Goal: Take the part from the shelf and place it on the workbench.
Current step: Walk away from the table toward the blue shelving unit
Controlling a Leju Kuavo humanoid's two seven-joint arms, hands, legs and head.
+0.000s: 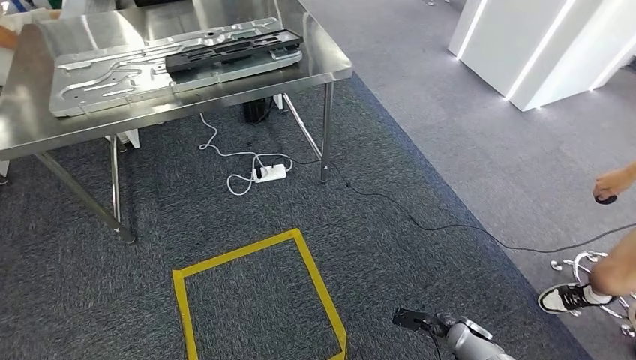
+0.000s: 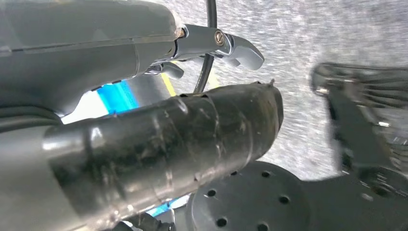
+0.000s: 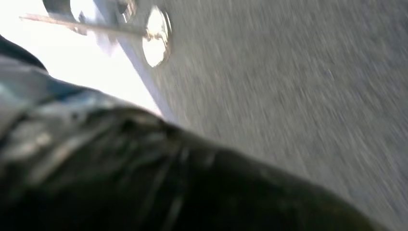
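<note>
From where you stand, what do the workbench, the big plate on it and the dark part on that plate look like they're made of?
The workbench looks like stainless steel: a brushed, reflective top on bare metal legs. The big plate seems to be stamped sheet metal, perhaps aluminium: pale matte grey with pressed ridges. The dark part looks like matte black moulded plastic, though coated metal is possible.

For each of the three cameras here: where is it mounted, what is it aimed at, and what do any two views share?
Head view: high on the body, looking down at the steel workbench, yellow floor square and right arm.
Left wrist view: behind the left hand, aimed at grey carpet.
Right wrist view: blurred; dark hand over carpet.
Shared: the same grey carpet; yellow tape in head and left wrist views.
</note>
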